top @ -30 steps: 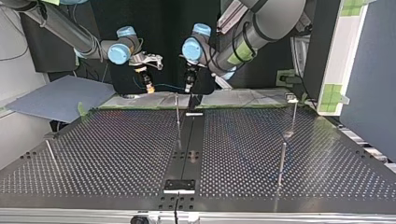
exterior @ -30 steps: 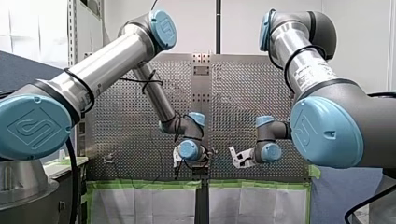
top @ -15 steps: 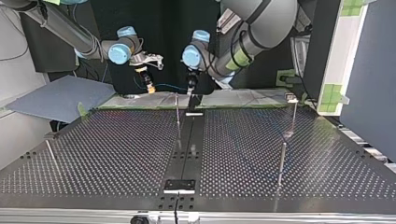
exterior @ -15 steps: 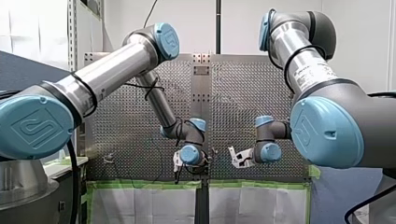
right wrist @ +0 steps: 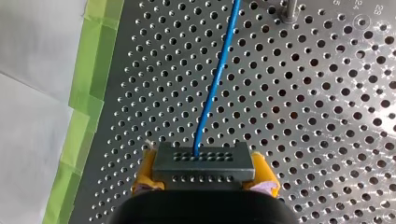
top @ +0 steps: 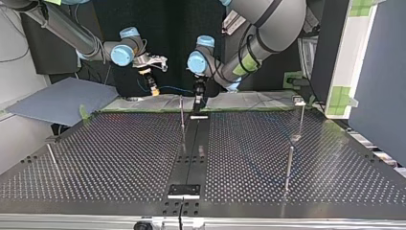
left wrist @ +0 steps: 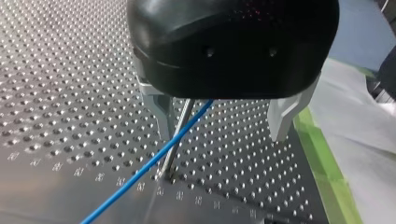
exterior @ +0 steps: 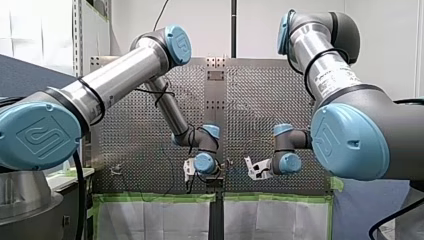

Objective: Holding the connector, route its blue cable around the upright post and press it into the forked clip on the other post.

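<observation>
Close to the green-taped edge point(right wrist: 95, 70) of the perforated table point(right wrist: 327, 116), the connector point(right wrist: 204, 162) is being gripped between the yellow pads point(right wrist: 144, 176) of my right gripper point(right wrist: 204, 173), whose jaws are being pressed closed against its two sides. From the connector's face the blue cable point(right wrist: 215, 88) is being led straight ahead over the holes, passing beside the base of an upright post point(right wrist: 288, 10). Seen from the left wrist, my left gripper point(left wrist: 222, 137) is being held above the table with its metal fingers point(left wrist: 161, 112) spread wide and nothing clamped; the cable is being run between them, close to one finger, crossing a thin post in this view, though contact with it cannot be judged. Across the table, in the top view, the cable is being stretched between the two grippers, above that post.
</observation>
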Robot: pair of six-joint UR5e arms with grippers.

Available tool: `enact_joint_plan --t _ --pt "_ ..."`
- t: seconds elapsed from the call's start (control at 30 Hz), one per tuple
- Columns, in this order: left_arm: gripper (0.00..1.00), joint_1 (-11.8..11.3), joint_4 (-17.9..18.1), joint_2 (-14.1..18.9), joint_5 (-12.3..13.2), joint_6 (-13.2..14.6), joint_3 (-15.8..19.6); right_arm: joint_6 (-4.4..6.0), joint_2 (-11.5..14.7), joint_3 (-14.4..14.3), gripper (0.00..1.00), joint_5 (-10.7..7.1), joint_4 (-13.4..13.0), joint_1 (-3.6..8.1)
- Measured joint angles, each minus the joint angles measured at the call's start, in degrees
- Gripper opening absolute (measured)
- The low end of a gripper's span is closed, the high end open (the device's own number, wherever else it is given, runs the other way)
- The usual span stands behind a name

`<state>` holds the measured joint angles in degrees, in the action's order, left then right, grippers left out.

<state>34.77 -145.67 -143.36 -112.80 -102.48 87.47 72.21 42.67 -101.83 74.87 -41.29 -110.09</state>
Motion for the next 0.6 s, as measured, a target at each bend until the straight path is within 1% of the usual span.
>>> enact_joint_plan --t 0.07,0.17,0.2,0.23,0.27,0.3,0.33,0.4,0.43,0.47,0.5,0.53,0.57,0.6 --pt "1.0 0.0 0.0 0.0 -0.8 -0.1 0.0 0.0 0.0 0.0 0.0 -0.03 0.0 0.01" --pt "1.0 0.1 0.3 0.0 -1.2 0.1 0.0 -0.01 0.0 0.0 0.0 -0.06 0.0 0.03" --pt "0.95 0.1 0.4 0.0 -1.2 0.3 0.0 -0.01 0.0 0.0 0.0 -0.06 0.0 0.04" --pt "0.95 0.1 0.5 0.0 -1.2 0.6 0.0 -0.02 0.0 0.0 0.0 -0.07 0.0 0.08" --pt "0.83 0.1 0.5 0.0 -1.2 0.9 0.0 -0.02 0.0 0.0 0.0 -0.07 0.0 0.1" --pt "0.76 0.1 0.6 0.0 -1.2 1.1 0.0 -0.03 0.0 0.0 0.0 -0.07 0.0 0.12" --pt "0.76 0.2 0.6 0.0 -1.1 1.5 0.0 -0.03 0.0 0.0 0.0 -0.07 0.0 0.15" --pt "0.58 0.3 0.6 0.0 -1.1 2.2 0.0 -0.03 0.0 0.0 0.0 -0.07 0.0 0.16" --pt "0.58 0.4 0.5 0.0 -1.2 2.6 0.0 -0.04 0.0 0.0 0.0 -0.07 0.0 0.17" --pt "0.38 0.4 0.5 0.0 -1.3 2.9 0.1 -0.03 -0.1 0.0 0.0 -0.07 0.0 0.19" --pt "0.24 0.5 0.5 0.0 -1.4 3.1 0.1 -0.03 -0.1 0.0 0.0 -0.07 0.0 0.22" --pt "0.24 0.6 0.5 0.0 -1.4 3.3 0.1 -0.03 -0.1 0.0 0.0 -0.07 0.0 0.26" --pt "0.18 0.7 0.5 0.0 -1.3 3.4 0.1 -0.03 0.0 0.0 0.0 -0.07 0.0 0.29" --pt "0.15 0.7 0.6 0.0 -1.1 3.5 0.1 -0.03 0.0 0.0 0.0 -0.07 -0.1 0.34"
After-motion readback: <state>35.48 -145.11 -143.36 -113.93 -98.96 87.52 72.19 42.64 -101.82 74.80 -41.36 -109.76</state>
